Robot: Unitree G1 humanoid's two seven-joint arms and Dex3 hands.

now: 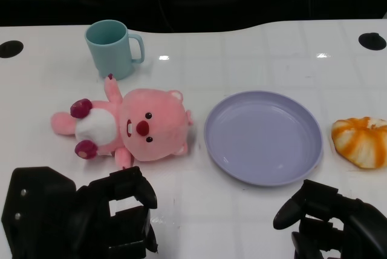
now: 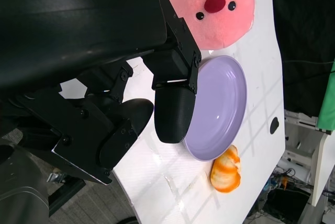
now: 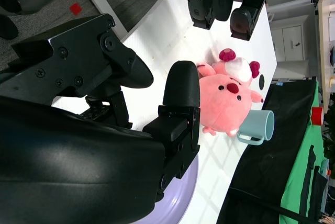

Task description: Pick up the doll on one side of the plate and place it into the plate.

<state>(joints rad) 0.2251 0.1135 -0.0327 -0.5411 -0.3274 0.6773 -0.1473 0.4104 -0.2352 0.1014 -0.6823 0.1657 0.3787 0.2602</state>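
The white bench ran back to a black backdrop, with a dark round hole near each far corner. The lilac plate sat right of centre, with nothing on it. The pink doll lay on its back just left of the plate, close to its rim without clearly touching it, head toward the plate. The left hand hovered at the near edge just in front of the doll, fingers apart and holding nothing. The right hand hung near the plate's front rim, fingers curled loosely, also holding nothing. A teal mug stood upright behind the doll. An orange-and-white bun-shaped object rested right of the plate.
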